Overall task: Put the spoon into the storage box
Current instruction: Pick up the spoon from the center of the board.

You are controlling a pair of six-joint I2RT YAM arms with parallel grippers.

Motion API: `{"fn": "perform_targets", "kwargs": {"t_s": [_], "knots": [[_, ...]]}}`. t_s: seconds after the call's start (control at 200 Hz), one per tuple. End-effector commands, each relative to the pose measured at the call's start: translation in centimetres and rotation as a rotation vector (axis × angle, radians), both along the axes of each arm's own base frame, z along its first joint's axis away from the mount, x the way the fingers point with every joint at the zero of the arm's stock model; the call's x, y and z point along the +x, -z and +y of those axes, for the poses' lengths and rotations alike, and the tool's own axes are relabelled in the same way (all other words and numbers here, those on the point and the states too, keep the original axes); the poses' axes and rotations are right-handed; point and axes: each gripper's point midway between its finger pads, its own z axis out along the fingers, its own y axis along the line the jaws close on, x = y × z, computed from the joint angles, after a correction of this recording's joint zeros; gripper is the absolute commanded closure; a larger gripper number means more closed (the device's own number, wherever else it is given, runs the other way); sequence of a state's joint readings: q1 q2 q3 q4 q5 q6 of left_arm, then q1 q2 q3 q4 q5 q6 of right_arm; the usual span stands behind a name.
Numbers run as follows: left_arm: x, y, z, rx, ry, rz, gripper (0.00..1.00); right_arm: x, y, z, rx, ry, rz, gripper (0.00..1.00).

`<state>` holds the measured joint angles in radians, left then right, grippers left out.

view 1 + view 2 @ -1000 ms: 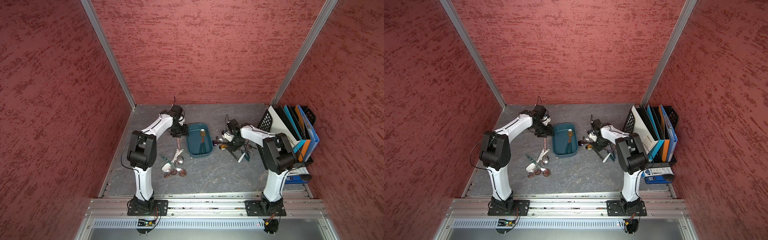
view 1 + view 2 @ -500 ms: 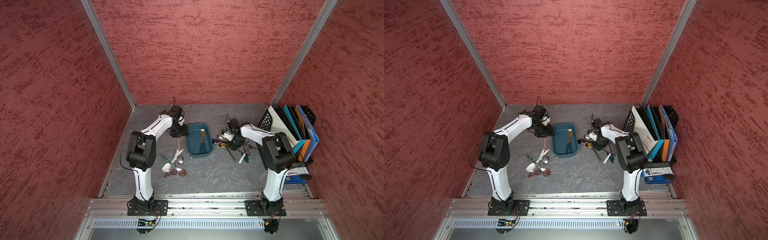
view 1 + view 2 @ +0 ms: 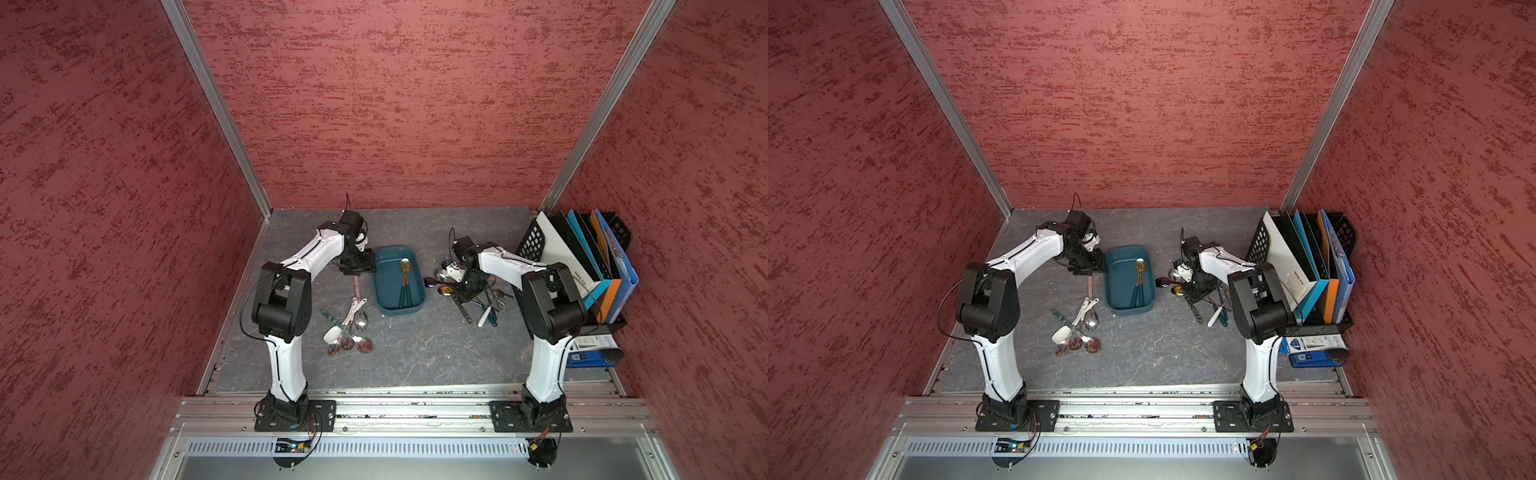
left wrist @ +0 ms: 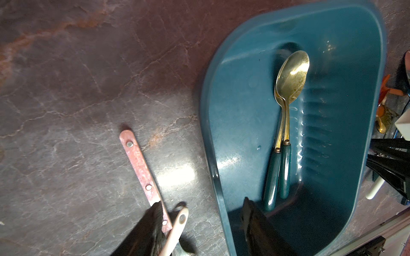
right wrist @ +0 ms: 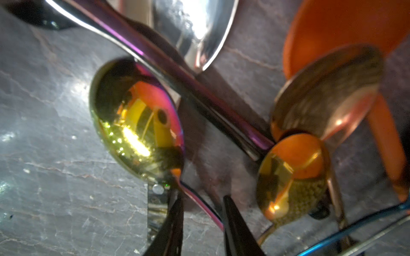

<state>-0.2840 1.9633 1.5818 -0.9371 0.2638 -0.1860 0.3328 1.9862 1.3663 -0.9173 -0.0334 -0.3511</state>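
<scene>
The dark teal storage box (image 3: 388, 291) (image 3: 1119, 286) lies mid-table with two gold, green-handled spoons (image 3: 404, 274) (image 4: 288, 88) inside. My left gripper (image 3: 359, 270) (image 4: 203, 212) is open and hovers above the table by the box's left rim. My right gripper (image 3: 455, 286) (image 5: 203, 210) is low over a pile of spoons to the right of the box. Its jaws stand a little apart, open. The thin handle of an iridescent spoon (image 5: 137, 124) (image 3: 430, 282) runs between them, against one finger (image 5: 233, 217).
A silver spoon (image 5: 199, 28), an orange spoon (image 5: 343, 33) and a gold spoon (image 5: 292, 177) crowd the right pile (image 3: 486, 307). Another spoon pile (image 3: 349, 328) lies left of the box, with a pink handle (image 4: 142, 168). A black file rack (image 3: 582, 262) stands far right.
The right gripper has shifted slightly at the right-hand pile. The left arm has not moved.
</scene>
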Motion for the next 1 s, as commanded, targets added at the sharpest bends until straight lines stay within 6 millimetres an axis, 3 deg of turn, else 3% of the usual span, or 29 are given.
{"fn": "perform_targets", "kwargs": {"t_s": [0.0,0.411,0.566,0.992], "knots": [[0.3,-1.4,0.0,-0.021,-0.005,-0.040,0.39,-1.0,2.1,2.5,0.079,-0.044,0.081,0.73],[0.6,-1.4,0.3,-0.017,-0.013,-0.041,0.39,-2.2,2.0,3.0,0.093,-0.071,0.119,0.90],[0.7,-1.3,0.4,-0.016,-0.015,-0.040,0.39,-2.3,1.9,3.4,0.097,-0.067,0.091,0.92],[0.8,-1.4,0.3,-0.024,-0.017,-0.042,0.39,-1.0,-0.9,5.6,0.242,-0.021,-0.054,0.97]]}}
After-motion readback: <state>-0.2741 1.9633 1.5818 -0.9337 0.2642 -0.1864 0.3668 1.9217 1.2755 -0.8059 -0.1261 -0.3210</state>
